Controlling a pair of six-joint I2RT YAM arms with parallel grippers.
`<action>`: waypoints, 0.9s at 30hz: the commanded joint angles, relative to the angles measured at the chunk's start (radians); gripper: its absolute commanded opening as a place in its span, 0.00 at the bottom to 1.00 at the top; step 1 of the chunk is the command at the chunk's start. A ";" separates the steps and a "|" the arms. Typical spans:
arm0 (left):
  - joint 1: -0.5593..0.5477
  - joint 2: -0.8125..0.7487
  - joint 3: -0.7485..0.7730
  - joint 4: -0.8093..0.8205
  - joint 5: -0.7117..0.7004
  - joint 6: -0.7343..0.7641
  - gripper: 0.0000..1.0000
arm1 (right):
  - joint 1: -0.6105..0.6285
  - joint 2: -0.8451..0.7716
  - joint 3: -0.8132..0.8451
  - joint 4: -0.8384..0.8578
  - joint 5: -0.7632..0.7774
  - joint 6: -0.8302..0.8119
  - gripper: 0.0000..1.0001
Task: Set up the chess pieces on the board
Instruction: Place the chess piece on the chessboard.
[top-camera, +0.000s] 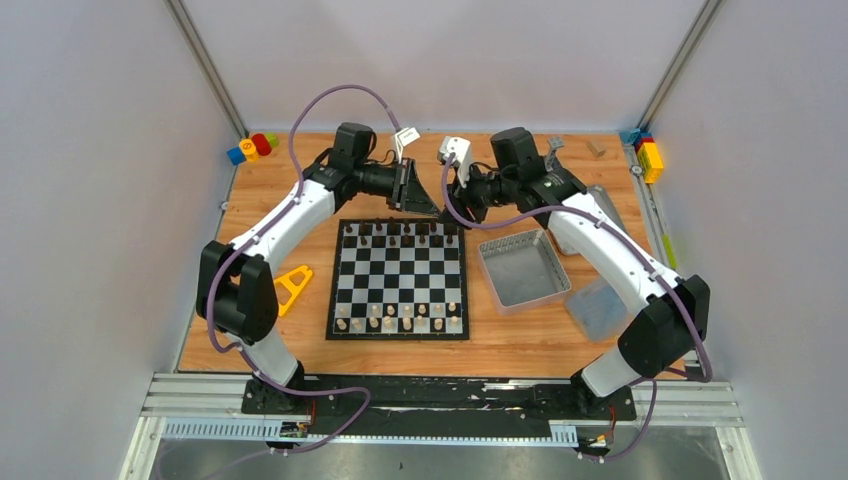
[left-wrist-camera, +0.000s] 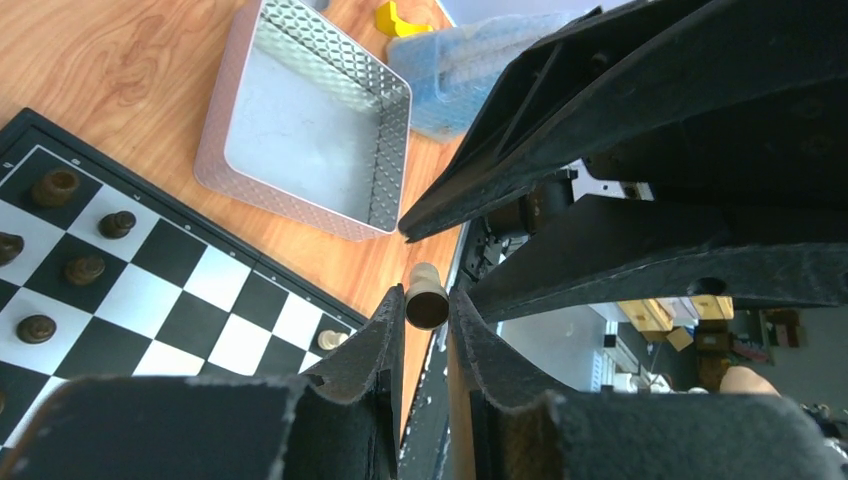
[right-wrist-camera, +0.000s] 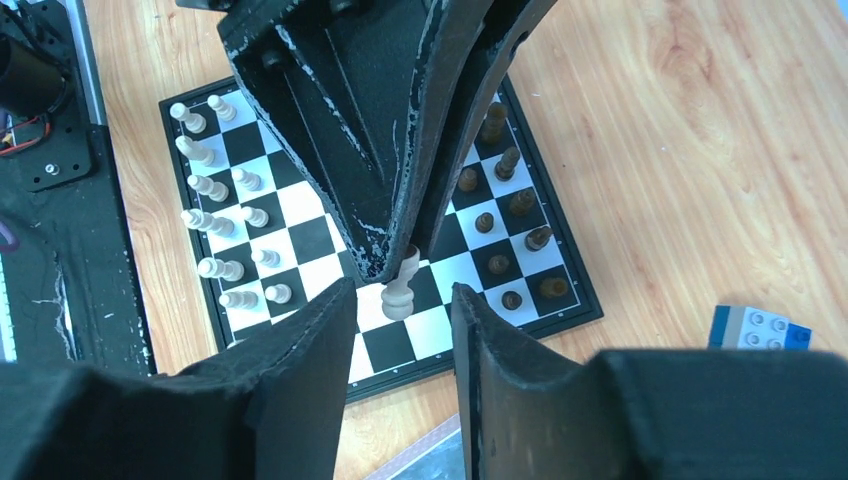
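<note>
The left hand (left-wrist-camera: 425, 305) pinches a pale chess piece (right-wrist-camera: 399, 288) in the air above the far edge of the board (top-camera: 398, 275). The right hand (right-wrist-camera: 403, 300) stands spread around it, apparently not touching. The pale ranks lie at the board's near edge, so the carry probably falls to the left arm.

Robot lab cell: white walls (top-camera: 100, 200), aluminium rails (top-camera: 450, 398), wooden tabletop (top-camera: 520, 345).
</note>
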 joint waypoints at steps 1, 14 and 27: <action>-0.001 -0.049 -0.022 0.112 0.049 -0.045 0.00 | -0.026 -0.072 -0.018 0.084 -0.019 0.058 0.44; 0.052 -0.170 -0.234 0.798 0.039 -0.386 0.00 | -0.259 -0.107 -0.077 0.335 -0.367 0.491 0.48; 0.043 -0.179 -0.465 1.365 -0.095 -0.670 0.00 | -0.273 -0.018 -0.146 0.623 -0.632 0.822 0.45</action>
